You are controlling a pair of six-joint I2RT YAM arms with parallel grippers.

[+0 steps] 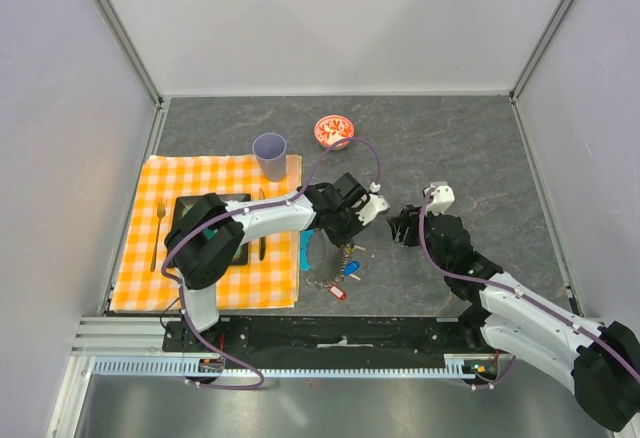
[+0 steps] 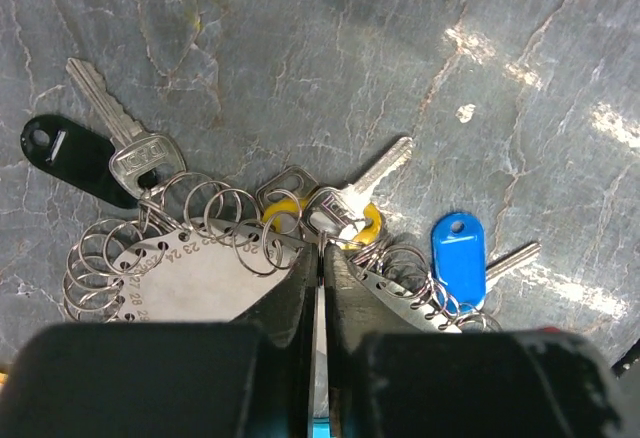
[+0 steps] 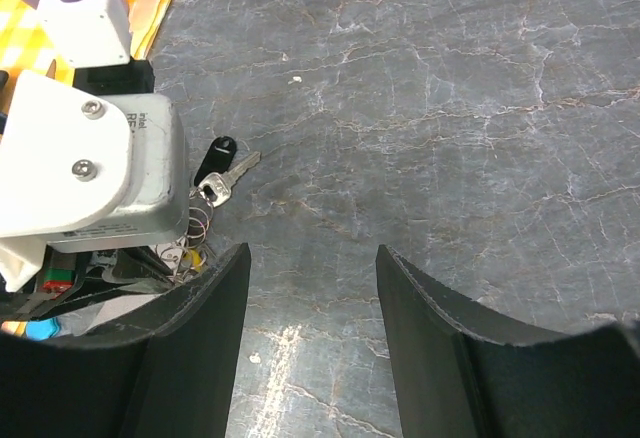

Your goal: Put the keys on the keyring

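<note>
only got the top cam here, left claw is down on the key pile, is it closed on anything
Observer: Left wrist view shows the left claw with its fingers nearly together, pinching a thin silvery strip.
Operator: which key is closest to the tips
Observer: The yellow-tagged key, its head right at the fingertips.
Operator: and the other arm
Observer: The right claw is open, nothing between its fingers, bare table below.
</note>
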